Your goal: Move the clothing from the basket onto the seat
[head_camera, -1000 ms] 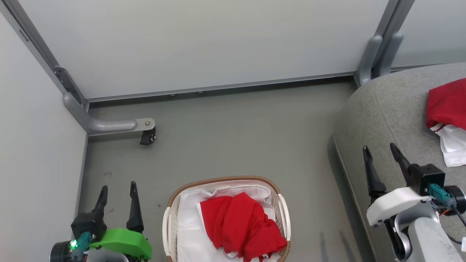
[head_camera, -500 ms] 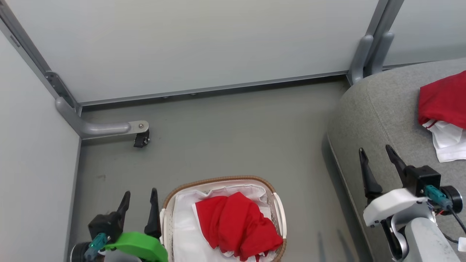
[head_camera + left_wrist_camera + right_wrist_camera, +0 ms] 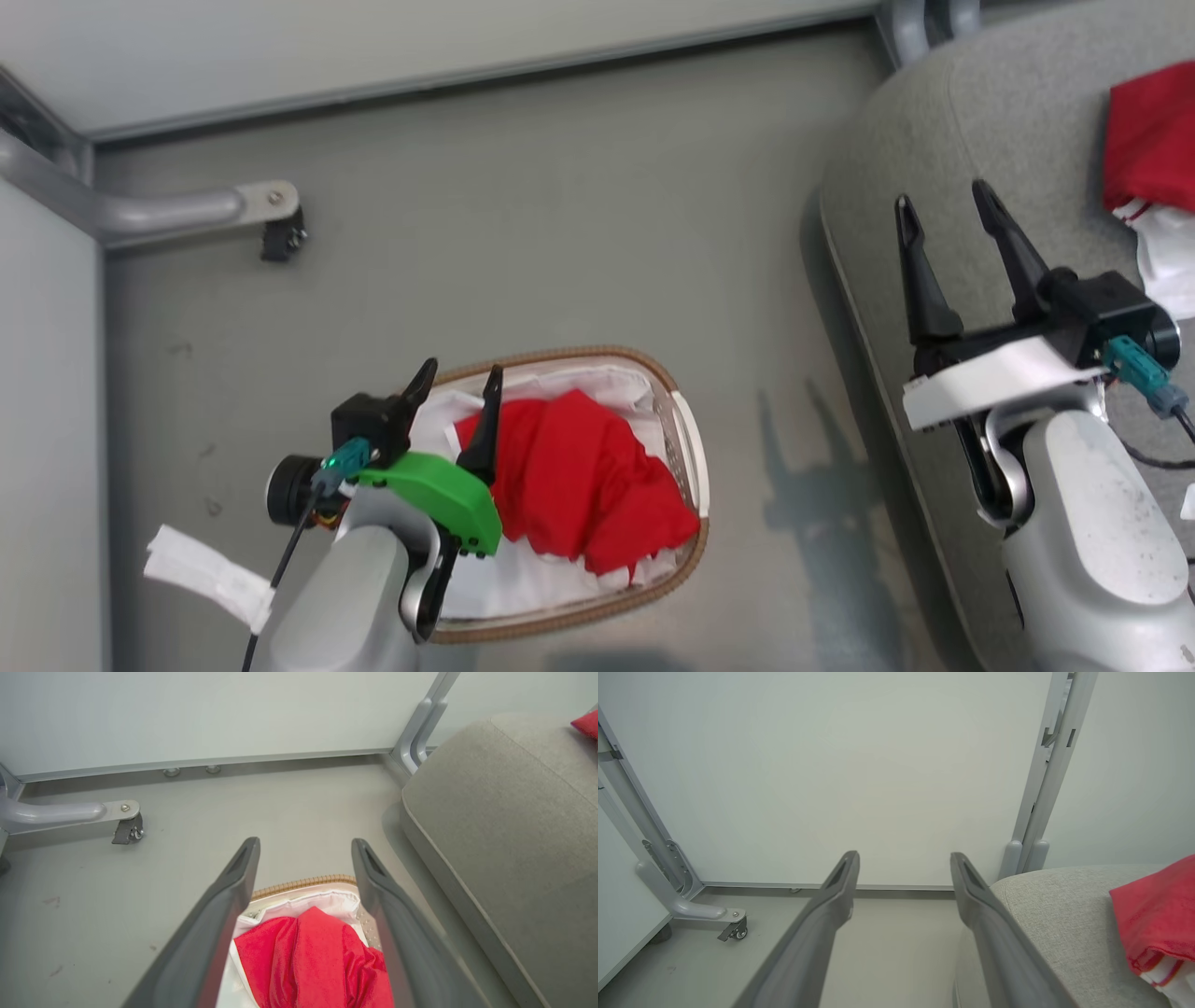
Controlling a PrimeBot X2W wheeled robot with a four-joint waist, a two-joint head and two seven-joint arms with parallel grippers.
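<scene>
— What's in the basket (image 3: 581, 356)?
— A crumpled heap of red clothing (image 3: 579, 485) on the white liner (image 3: 532, 583). The heap fills the middle and right of the basket, and the liner shows bare along the rim around it.
— And the left gripper (image 3: 462, 369)?
— Its fingers are spread with nothing between them, over the basket's left side. In the head view one finger overlaps the edge of the red heap (I cannot tell whether it touches). The left wrist view shows the heap between the two fingers.
— The seat (image 3: 1008, 121)?
— It stands on the floor (image 3: 560, 187) to the basket's right, well apart from it. A second red garment (image 3: 1150, 131) lies on it, with white cloth (image 3: 1169, 271) touching its near edge.
— The right gripper (image 3: 941, 194)?
— Fingers parted and empty, over the seat's rounded edge, near that garment but apart from it
</scene>
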